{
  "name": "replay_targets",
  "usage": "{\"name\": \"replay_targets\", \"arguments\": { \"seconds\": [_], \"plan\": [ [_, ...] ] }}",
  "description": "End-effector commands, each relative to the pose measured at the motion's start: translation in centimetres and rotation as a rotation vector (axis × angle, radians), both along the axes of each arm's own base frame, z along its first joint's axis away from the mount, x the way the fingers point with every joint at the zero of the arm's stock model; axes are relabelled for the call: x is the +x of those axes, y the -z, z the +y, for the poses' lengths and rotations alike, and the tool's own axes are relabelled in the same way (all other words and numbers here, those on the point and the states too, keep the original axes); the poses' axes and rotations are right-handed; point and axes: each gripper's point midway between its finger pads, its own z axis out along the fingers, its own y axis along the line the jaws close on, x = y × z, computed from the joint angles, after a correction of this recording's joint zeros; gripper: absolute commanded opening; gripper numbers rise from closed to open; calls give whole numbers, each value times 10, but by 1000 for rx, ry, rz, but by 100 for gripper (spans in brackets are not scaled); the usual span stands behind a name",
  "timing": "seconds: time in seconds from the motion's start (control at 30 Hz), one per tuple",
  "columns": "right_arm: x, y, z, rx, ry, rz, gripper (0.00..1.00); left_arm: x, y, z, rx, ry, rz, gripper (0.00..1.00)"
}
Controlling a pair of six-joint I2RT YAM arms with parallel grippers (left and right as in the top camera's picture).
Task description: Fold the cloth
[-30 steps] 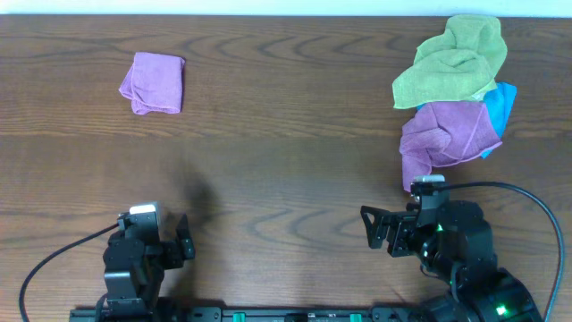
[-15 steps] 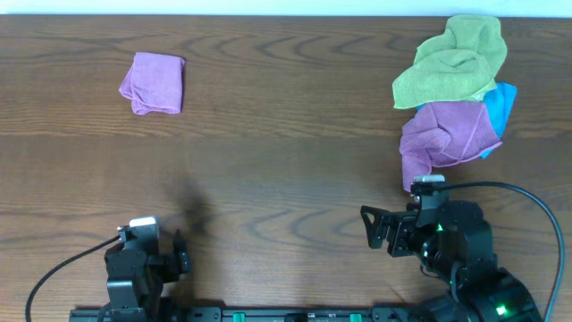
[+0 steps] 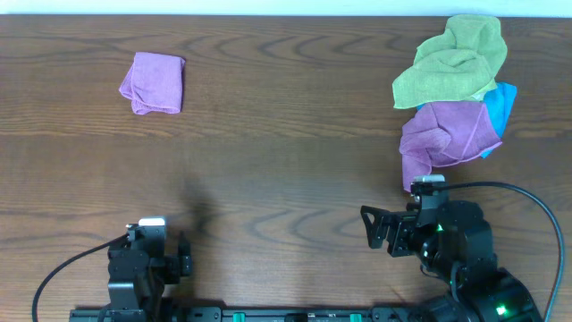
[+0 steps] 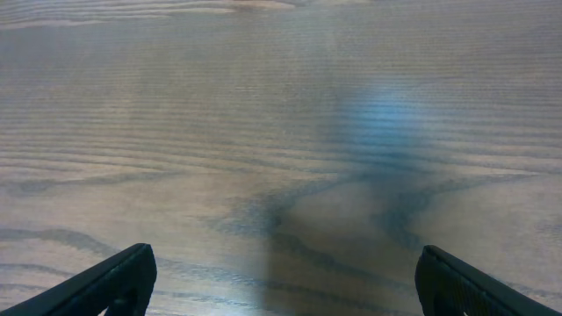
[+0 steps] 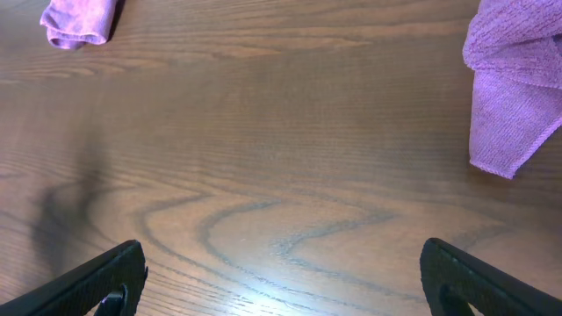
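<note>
- Left gripper [image 4: 281, 285]: jaws are standing wide apart, holding nothing, over the wooden bench [image 4: 263, 132] at its front-left edge.
- Right gripper [image 5: 281, 283]: jaws are gaping wide, empty, near the front-right edge.
- Crumpled purple cloth [image 3: 442, 134] is lying just beyond the right gripper, touching a green cloth [image 3: 451, 63] and a blue cloth [image 3: 502, 105] in the far-right corner.
- Folded purple cloth [image 3: 154, 82] is lying near the far-left corner.
</note>
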Motion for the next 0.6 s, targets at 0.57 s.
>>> {"name": "replay_targets", "arguments": {
  "seconds": [0.57],
  "plan": [
    [3,5,-38,-135,152,-39,99,-7,9,3,48,16,44,95]
  ]
}}
